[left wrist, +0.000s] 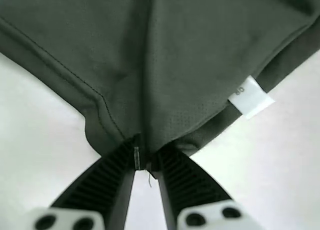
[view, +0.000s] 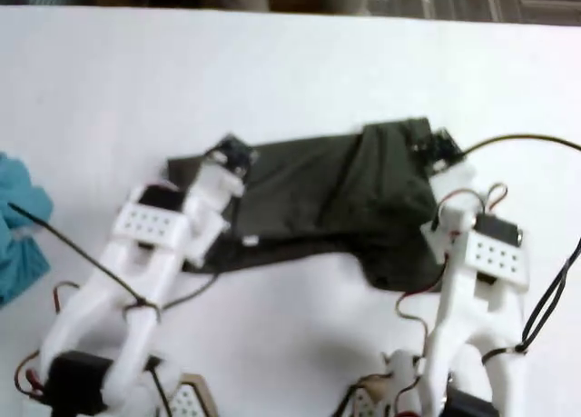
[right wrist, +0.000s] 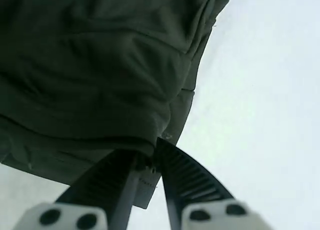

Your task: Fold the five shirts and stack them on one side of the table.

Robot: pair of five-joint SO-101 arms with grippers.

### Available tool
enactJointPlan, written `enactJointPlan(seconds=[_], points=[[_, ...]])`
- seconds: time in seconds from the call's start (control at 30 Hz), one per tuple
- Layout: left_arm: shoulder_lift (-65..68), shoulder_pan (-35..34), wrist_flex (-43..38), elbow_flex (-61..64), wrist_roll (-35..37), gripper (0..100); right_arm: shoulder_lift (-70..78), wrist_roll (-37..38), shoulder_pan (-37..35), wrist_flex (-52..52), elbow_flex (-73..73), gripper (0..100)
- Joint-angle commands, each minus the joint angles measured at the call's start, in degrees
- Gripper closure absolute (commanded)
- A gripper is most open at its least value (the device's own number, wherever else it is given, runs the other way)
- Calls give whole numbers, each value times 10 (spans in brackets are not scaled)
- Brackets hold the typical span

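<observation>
On the table [view: 290,81], left gripper [left wrist: 147,159] and right gripper [right wrist: 148,161] pinch a rumpled dark shirt [view: 318,194] (tag [left wrist: 250,97] showing).

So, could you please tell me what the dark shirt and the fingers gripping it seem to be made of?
The dark shirt looks like a thin, matte knit fabric, possibly synthetic sportswear: it shows a fine pinhole texture, a stitched hem and soft folds. The fingers are black with ridged faces and a dull finish, probably moulded plastic or rubber; the look alone does not settle which.
</observation>
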Motion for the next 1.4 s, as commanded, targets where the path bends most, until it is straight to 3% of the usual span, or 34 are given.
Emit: enactJointPlan(seconds=[0.0, 0.23, 0.43, 0.63, 0.87, 1.37], points=[[-14, 2, -10, 30, -1, 980, -22, 3, -3, -8, 0, 978], [-17, 4, -55, 98, -9, 980, -21, 4, -3, -36, 28, 978], [-41, 4, -11, 46, -21, 980, -21, 4, 1, -52, 48, 978], [-72, 4, 21, 26, -34, 980, -22, 55, 60, -62, 45, 978], [-75, 4, -8, 81, -37, 980, -21, 80, 121, -57, 3, 978], [-72, 4, -35, 112, -38, 977, -21, 79, 42, -76, 126, 978]])
